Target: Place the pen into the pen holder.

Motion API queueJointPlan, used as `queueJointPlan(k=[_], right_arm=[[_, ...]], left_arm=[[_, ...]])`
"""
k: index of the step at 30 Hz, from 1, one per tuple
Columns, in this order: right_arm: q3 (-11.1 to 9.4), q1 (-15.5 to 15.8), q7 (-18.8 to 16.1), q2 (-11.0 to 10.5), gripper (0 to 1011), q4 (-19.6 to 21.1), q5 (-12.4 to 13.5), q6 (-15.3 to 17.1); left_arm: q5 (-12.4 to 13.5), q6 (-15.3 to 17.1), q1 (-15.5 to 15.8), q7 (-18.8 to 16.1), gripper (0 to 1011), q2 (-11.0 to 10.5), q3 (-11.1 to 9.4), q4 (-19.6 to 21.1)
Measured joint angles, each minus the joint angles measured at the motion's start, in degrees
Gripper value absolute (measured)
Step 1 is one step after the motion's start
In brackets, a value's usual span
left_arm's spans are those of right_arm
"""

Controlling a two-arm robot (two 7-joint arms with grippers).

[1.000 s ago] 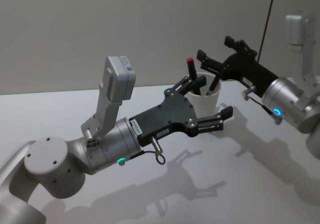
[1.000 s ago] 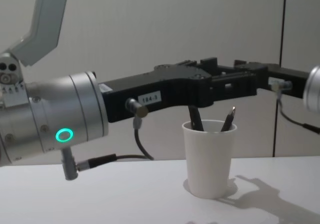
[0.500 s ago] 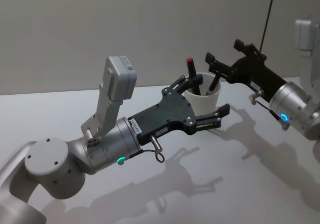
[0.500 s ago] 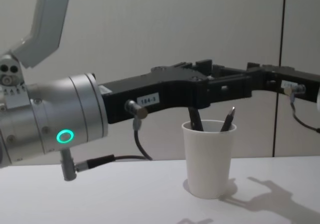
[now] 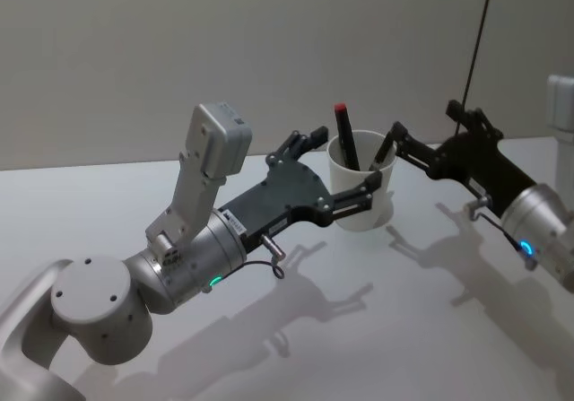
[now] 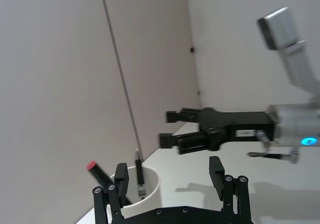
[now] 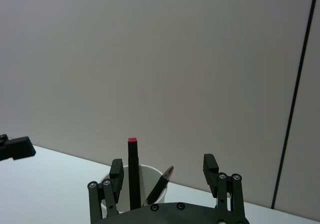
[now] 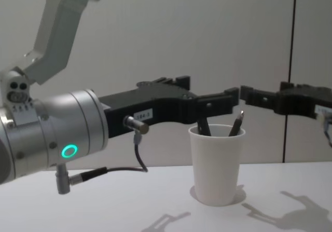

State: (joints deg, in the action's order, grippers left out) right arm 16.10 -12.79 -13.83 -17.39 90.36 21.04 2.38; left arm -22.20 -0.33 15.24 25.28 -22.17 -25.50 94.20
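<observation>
Standing in the cup: two pens are seen, a red-capped pen (image 5: 343, 135) and a dark pen (image 5: 383, 150), both inside the pen holder (image 5: 362, 193) on the table (image 5: 377, 329).
Long axis: each pen is held near upright, leaning on the rim, tips up.
Left gripper (image 5: 341, 169): fingers are spread apart and nothing is held; it is placed just beside the cup on the robot's left, the cup partly between its fingers.
Right gripper (image 5: 423, 137): fingers are parted and empty; it is placed near the cup on the robot's right, a little apart from the rim.
Nearer arm: the left is judged nearer to the cup.
Direction: from either gripper the pens lie forward and slightly below.
Task stage: judged done; only a clear withdrawal without tipping the cup is called for.
</observation>
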Motion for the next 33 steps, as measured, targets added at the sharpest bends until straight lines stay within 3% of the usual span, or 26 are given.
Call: queueJointPlan(k=[21,33], right_arm=[[-2.73,11.57,8.47,-1.69,1002,9.24,-3.87,-0.37],[-3.2,13.61,10.02,-1.98,1002,10.85,-4.57,-0.43]], left_arm=[[6.93,0.7,-1.08,-15.94,1001,0.2,-0.38,-0.69],[10.29,1.07,-1.62,-23.61,1001,0.29,-0.54,-1.02]])
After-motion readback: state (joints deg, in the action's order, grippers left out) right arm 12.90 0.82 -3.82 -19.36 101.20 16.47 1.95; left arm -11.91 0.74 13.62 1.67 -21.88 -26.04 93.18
